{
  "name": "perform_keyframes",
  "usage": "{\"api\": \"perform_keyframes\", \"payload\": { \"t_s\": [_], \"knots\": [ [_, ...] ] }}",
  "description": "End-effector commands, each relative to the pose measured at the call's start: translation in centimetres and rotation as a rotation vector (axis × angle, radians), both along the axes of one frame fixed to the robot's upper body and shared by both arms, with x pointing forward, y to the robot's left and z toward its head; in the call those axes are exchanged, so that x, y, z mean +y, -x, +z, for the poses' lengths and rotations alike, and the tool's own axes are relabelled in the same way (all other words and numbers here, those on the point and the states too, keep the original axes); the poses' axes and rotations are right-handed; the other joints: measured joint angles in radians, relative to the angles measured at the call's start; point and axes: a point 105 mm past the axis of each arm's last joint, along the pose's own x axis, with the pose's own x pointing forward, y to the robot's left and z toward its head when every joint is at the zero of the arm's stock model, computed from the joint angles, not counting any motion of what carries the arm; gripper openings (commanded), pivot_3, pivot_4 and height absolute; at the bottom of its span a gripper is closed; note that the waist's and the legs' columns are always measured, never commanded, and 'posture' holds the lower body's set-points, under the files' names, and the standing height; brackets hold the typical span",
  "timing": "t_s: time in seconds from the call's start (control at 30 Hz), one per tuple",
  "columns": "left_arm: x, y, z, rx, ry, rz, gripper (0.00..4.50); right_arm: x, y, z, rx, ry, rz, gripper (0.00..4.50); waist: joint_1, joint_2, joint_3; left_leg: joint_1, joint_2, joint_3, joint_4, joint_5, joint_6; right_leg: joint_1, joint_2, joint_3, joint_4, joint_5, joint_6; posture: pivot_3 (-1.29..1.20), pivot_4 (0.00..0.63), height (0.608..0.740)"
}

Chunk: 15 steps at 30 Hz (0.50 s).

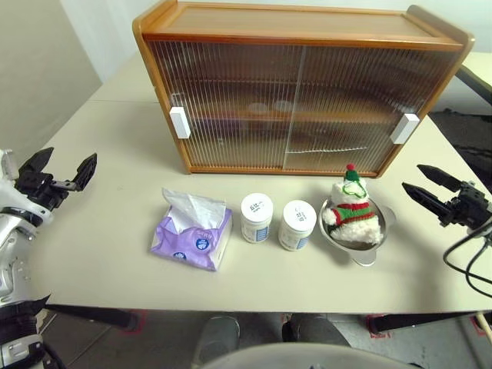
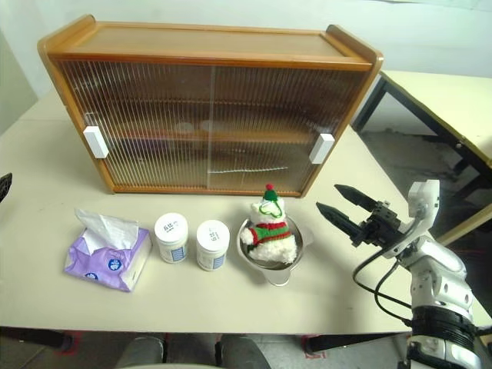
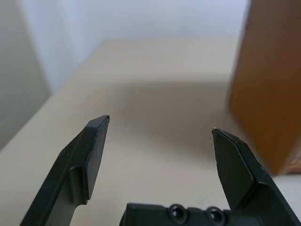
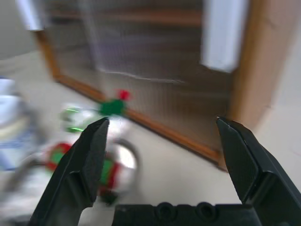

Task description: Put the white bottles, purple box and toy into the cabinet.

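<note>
We see the cabinet standing at the back of the table with both ribbed doors slid shut, a white handle at each outer edge; that closure is, we judge, why nothing has gone inside yet, since a door must be slid aside before any item can pass. In front of it the task's things lie in one row, all untouched: the purple box at the left with tissue poking from its top, the two bottles upright and just beside each other in the middle, and the toy sitting in a shiny metal bowl at the right; the row keeps each one within easy reach and clear of the doors' track.

Our left gripper hangs over the table's left edge, well apart from the box, fingers spread wide and grasping nothing; our right gripper hovers near the bowl and the cabinet's right corner, likewise spread and empty. Each seems placed at its own side so that it can take the nearer handle; the right one looks closer to its handle, so we would expect that door to be the first opened.
</note>
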Motion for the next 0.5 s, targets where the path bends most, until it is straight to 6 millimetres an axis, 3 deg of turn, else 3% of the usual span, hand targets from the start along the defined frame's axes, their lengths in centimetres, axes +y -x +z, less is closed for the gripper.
{"api": "perform_keyframes", "payload": {
  "t_s": [0.03,0.17,0.37,0.5],
  "knots": [
    [-3.3,-0.6,1.2,-0.02,-0.02,-0.153,3.53,4.2,0.9,2.5,-0.046,0.006,0.181,4.5,-0.012,-0.001,0.0,0.0,0.0,0.001,0.0,-0.001,0.001,0.0,0.0,0.0,0.0,0.0,0.0,-0.07,0.032,0.74],
    [-7.0,-1.1,1.7,-0.03,-0.023,-0.307,2.16,6.3,1.9,3.3,-0.049,0.013,0.249,4.5,-0.019,-0.005,-0.003,0.0,0.0,0.002,0.001,-0.006,0.011,0.0,0.0,0.0,0.0,-0.001,0.002,-0.08,0.024,0.74],
    [-9.8,-1.5,1.8,-0.028,-0.034,-0.405,0.04,7.8,2.7,3.7,-0.052,0.02,0.29,4.5,-0.022,-0.005,-0.006,-0.004,0.0,0.002,0.004,-0.008,0.013,-0.002,0.0,0.0,0.0,-0.003,0.003,-0.1,0.009,0.74],
    [-10.1,-1.8,1.5,-0.018,-0.037,-0.408,0.04,8.4,2.5,3.7,-0.062,0.019,0.29,4.5,-0.022,-0.004,-0.01,-0.006,0.0,0.002,0.006,-0.009,0.015,-0.004,0.0,0.0,0.0,-0.003,0.004,-0.09,0.006,0.74]
  ]
}}
